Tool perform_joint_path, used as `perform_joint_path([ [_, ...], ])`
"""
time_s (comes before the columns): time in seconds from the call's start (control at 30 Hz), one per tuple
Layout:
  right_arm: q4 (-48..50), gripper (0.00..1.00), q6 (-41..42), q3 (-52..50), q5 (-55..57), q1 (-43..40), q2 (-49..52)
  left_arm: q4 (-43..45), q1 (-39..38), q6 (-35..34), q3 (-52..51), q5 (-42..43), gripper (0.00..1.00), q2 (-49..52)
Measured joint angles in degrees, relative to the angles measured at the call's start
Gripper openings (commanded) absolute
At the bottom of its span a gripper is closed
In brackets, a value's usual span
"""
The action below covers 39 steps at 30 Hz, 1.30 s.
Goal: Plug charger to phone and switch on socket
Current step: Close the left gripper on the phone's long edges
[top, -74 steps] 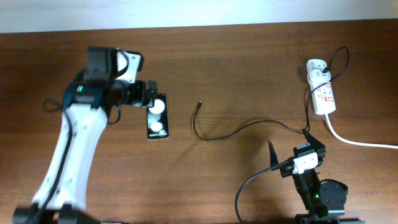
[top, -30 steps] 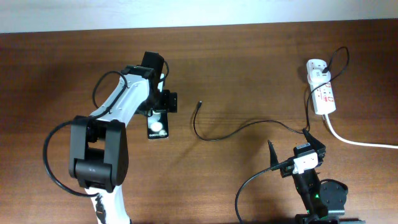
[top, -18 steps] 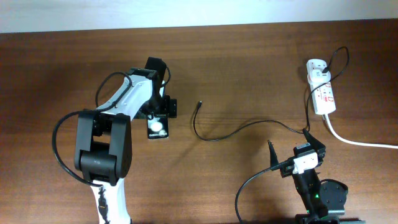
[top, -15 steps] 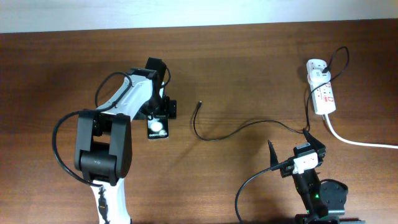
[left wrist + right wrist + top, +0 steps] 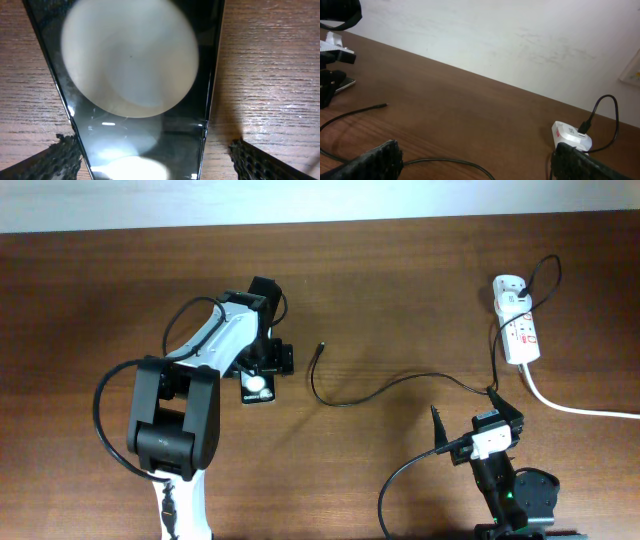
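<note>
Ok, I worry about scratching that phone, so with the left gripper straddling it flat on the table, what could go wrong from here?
1. The left gripper has its fingers either side of the phone, which lies flat on the table; closing may skid or twist it rather than lift it.
2. The charger passes close by the open right gripper, so a move there could snag it and drag the connector tip away.

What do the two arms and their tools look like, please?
The left arm has white shells over black joints, with a black cable looping alongside. The left tool is black, with rough-textured pads. The right arm is black, with a green light and a white block; the right tool is black too.
</note>
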Motion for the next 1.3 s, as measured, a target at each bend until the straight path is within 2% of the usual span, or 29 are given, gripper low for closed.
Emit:
perform_joint_path([
  [0.2, 0.0, 0.99, 0.0, 0.0, 0.0, 0.0, 0.0, 0.0, 0.0, -1.8, 0.5, 0.5, 0.95, 0.5],
  [0.47, 0.0, 0.99, 0.0, 0.0, 0.0, 0.0, 0.0, 1.3, 0.0, -4.2, 0.8, 1.2, 0.84, 0.8],
  [0.7, 0.0, 0.99, 0.0, 0.0, 0.0, 0.0, 0.0, 1.4, 0.0, -4.6, 0.9, 1.5, 0.84, 0.9],
  [0.87, 0.0, 0.99, 0.0, 0.0, 0.0, 0.0, 0.0, 1.5, 0.0, -4.2, 0.9, 1.4, 0.7, 0.9],
  [1.3, 0.0, 0.99, 0.0, 0.0, 0.0, 0.0, 0.0, 1.4, 0.0, -4.0, 1.2, 1.4, 0.7, 1.0],
])
